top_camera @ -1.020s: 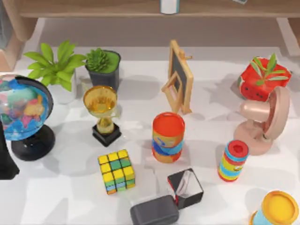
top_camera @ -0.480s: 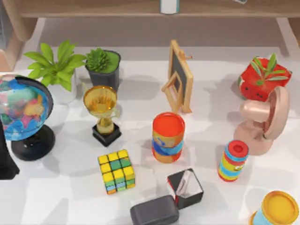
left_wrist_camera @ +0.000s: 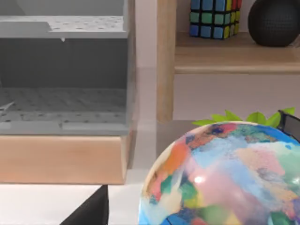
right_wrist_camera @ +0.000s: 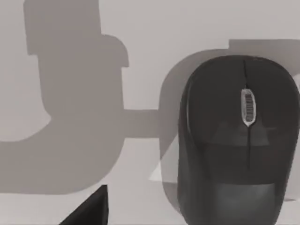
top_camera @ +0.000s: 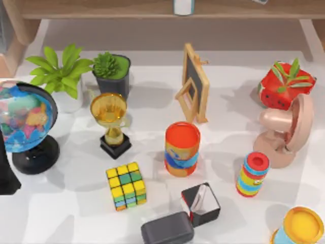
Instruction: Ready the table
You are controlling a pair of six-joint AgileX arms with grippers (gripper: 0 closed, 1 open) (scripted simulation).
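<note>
Pink desk fan (top_camera: 285, 133) head slightly turned, shadows on the table (top_camera: 76, 203) shifted.

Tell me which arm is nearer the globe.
Left. The left arm stands right beside the globe at the table's left edge, its wrist camera close on it; the right arm's wrist camera faces a black mouse on the table.

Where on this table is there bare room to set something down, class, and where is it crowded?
The table is bare at its front left, below the globe and left of the puzzle cube. A second patch lies between the chalkboard easel and the pink fan. It is crowded around the striped can and black box.
</note>
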